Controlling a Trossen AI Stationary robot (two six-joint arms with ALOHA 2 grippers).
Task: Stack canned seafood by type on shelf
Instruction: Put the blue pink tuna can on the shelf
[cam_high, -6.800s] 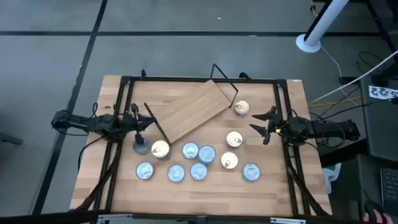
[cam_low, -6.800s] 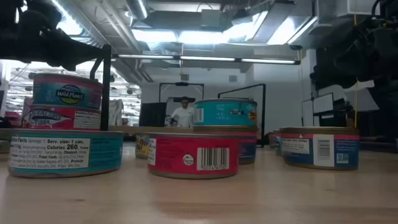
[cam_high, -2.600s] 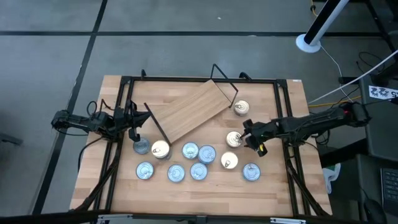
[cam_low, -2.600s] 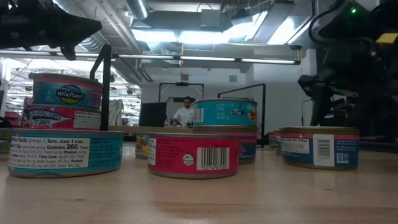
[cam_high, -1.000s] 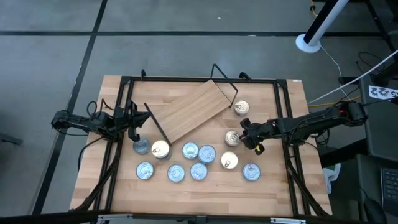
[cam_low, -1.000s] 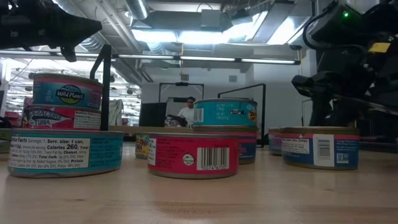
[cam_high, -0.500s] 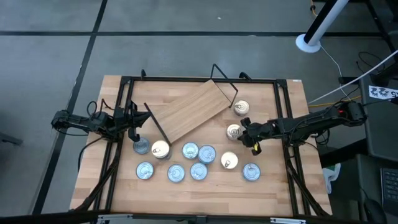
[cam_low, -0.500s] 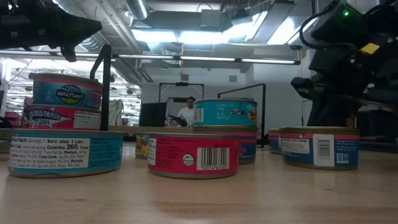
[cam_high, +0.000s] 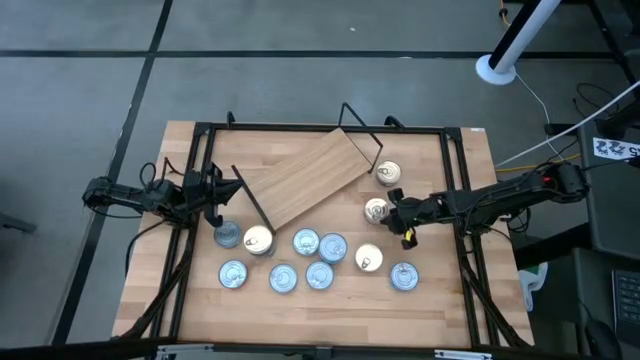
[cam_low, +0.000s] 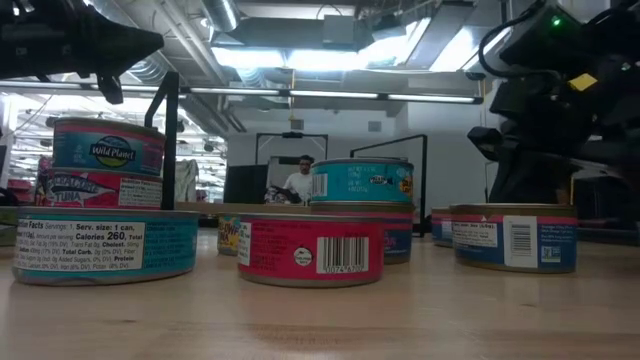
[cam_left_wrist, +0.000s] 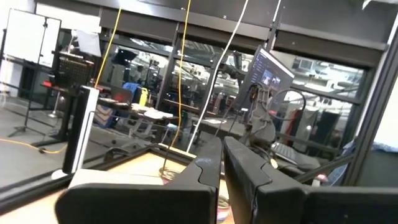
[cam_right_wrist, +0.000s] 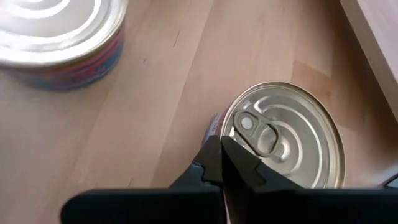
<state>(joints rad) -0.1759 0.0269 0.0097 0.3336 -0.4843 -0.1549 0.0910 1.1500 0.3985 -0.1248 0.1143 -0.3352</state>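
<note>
Gold-lidded tin (cam_high: 376, 210) nudged shelfward by shut right pincer (cam_high: 393, 212).

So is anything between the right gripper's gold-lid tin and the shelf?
Nothing visible. The right gripper, shut, sits at the gold-lid tin; bare tabletop lies between it and the shelf.

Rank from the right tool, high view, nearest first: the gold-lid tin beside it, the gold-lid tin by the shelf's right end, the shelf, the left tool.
From the right tool, shut:
1. Gold-lid tin beside it, touching its tip.
2. Gold-lid tin by the shelf's right end, toward the table's back.
3. Shelf, mid-table, lying askew.
4. Left tool, far left side.
</note>
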